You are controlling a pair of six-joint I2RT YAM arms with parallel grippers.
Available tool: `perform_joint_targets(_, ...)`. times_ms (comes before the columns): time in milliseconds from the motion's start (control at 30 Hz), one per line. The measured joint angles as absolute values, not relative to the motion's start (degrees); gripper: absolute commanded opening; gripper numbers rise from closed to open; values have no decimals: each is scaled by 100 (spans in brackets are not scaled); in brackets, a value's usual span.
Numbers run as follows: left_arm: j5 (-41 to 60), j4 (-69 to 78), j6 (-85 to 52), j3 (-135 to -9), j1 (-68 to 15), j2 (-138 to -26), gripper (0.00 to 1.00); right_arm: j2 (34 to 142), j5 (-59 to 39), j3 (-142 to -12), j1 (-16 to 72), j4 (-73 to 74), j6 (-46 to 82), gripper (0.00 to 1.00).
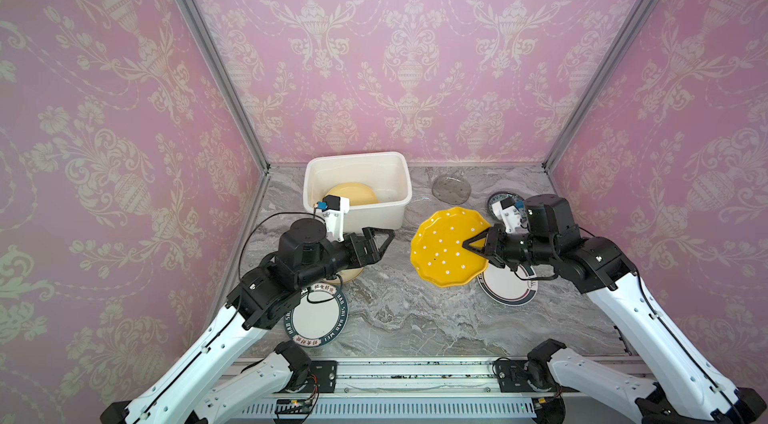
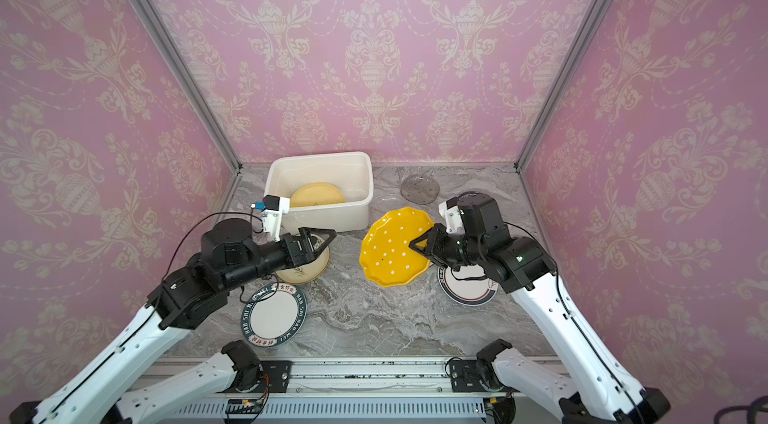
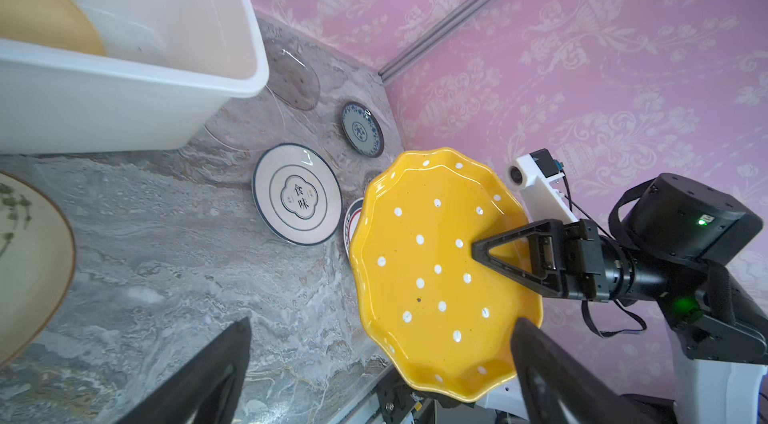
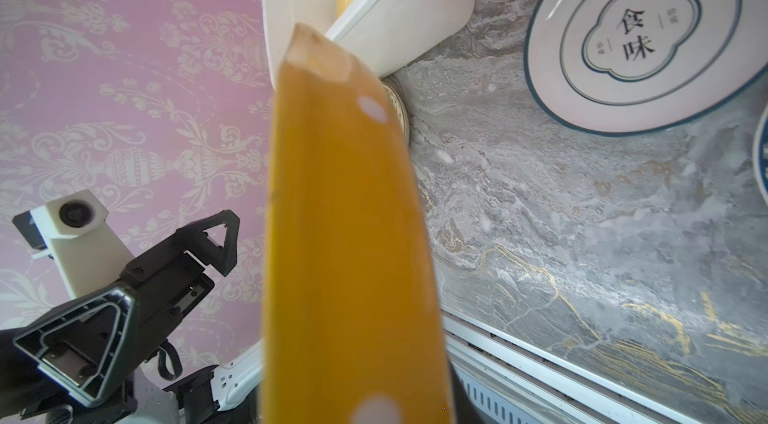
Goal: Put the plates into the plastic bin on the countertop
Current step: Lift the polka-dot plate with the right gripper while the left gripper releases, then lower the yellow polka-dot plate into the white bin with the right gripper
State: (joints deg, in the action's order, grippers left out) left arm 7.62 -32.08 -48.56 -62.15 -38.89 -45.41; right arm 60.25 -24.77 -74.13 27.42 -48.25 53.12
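**Dotted yellow plate pinched in the right fingers**

The yellow dotted plate [image 1: 444,251] sits tilted over the countertop [image 1: 407,318]. The right gripper [image 1: 471,244] is clamped on its rim, with one finger across the dotted face. The left gripper [image 1: 384,240] faces it with its fingers spread wide and empty, their tips short of the plate. The white bin [image 1: 358,159] stands just beyond the left fingers, with a pale yellow plate [image 1: 357,193] inside. A lettered plate [image 1: 509,287] lies beneath the right fingers.

Both top views look down from high at the near side, sharing the whole table [image 1: 415,318]. Wrist views sit close, facing each other across the yellow dotted plate [image 3: 415,260].
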Motion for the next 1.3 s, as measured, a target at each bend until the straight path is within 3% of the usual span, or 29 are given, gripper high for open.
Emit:
perform_joint_targets(333,-2222,-5227,-4403,-7474,-3841,-3765,99,8296,-2440,-9470,3081,-3597,5804,6)
perform_joint_targets(533,-3610,-5629,-4121,-7979,-3841,-3719,99,9524,-2497,-10418,3116,-3120,5907,6)
perform_joint_targets(900,-4178,-5802,-4130,-7985,-3841,-4338,99,11603,-2886,-11834,3212,-2246,6309,5)
perform_joint_targets(1300,-3658,-5795,-3946,-8296,-3577,-5183,99,13520,-3201,-13277,3433,-1944,6508,6)
